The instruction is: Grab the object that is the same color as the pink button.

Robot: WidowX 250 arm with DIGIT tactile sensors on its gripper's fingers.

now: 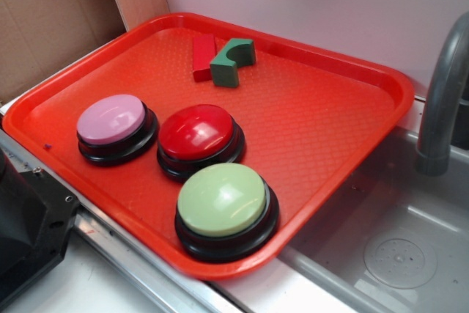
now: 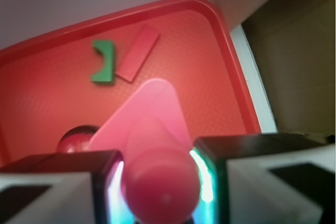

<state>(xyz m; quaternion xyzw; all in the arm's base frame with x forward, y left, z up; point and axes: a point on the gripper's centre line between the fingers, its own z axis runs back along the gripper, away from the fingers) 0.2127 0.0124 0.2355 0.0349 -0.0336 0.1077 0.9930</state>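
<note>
In the wrist view the end effector (image 2: 160, 182) is pinching the pink bolt (image 2: 152, 129): a black finger (image 2: 58, 182) presses on the left of its ribbed post and another on the right. The bolt fills the lower middle of that view, its round post end nearest the camera and its flat rounded-triangle base pointing toward 12 o'clock. It hangs above the red tray (image 2: 210, 77), clear of the surface. Beyond the base, toward 11 o'clock, lie a green block (image 2: 103, 62) with an arch cut and a red block (image 2: 138, 52), just beside each other near the tray's far rim. A red dome shows partly at 9 o'clock, behind the left finger.

In the exterior view neither the end effector nor the bolt appears. The tray (image 1: 352, 130) carries three large buttons on black bases: the pink button (image 1: 112, 119) at 9 o'clock, a red button (image 1: 196, 132) just beside it toward the centre, and a green button (image 1: 222, 199) at 6 o'clock, close to the near rim. The green block (image 1: 233, 61) and red block (image 1: 204, 56) sit touching at 12 o'clock. To the right of the tray lies a grey sink (image 1: 381, 247) with a grey tap (image 1: 443, 100).
</note>
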